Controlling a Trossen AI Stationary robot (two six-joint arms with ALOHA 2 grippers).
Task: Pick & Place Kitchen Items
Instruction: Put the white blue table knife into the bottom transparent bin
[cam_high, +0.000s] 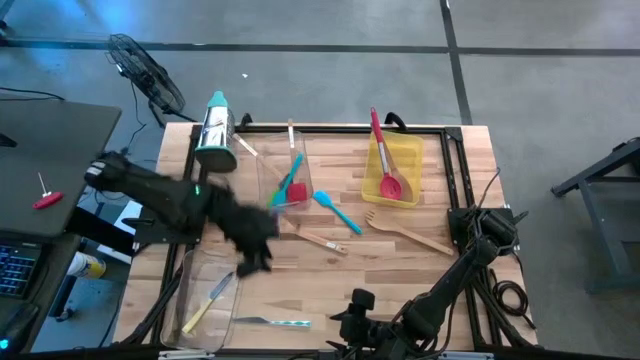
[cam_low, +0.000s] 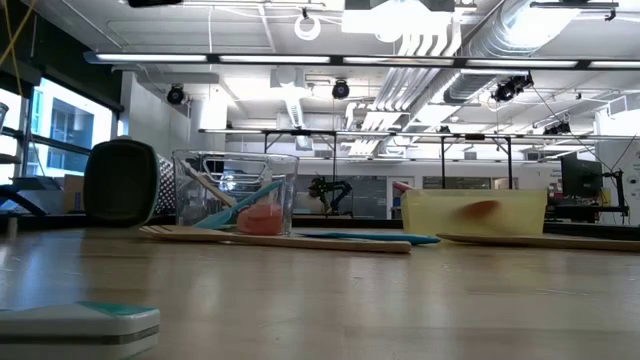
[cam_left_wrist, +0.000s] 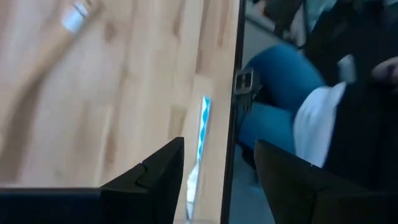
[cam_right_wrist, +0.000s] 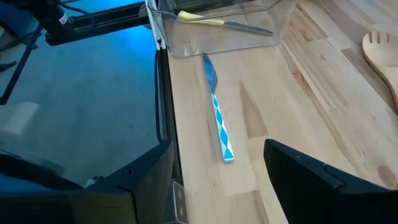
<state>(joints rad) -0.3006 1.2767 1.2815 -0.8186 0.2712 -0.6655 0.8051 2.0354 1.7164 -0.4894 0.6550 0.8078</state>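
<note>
On the bench (cam_high: 400, 280) we saw the left tool (cam_high: 255, 262) hovering over the near-left part, jaws spread and holding nothing, while the right tool (cam_right_wrist: 214, 180) waited at the near edge, also spread and empty. Our likely target was the blue-and-white-handled knife (cam_high: 275, 322) lying flat near the front edge, just right of the clear bin (cam_high: 205, 295); we judged it best to come straight down, straddle the handle across its width, and clamp low, since so thin a thing may slip. That near-left bin held a yellow-handled knife (cam_high: 208, 300). A second clear bin (cam_high: 285, 180) farther back held red and blue spatulas, and the yellow bin (cam_high: 395, 170) on the far right held a red spatula (cam_high: 383, 155).
</note>
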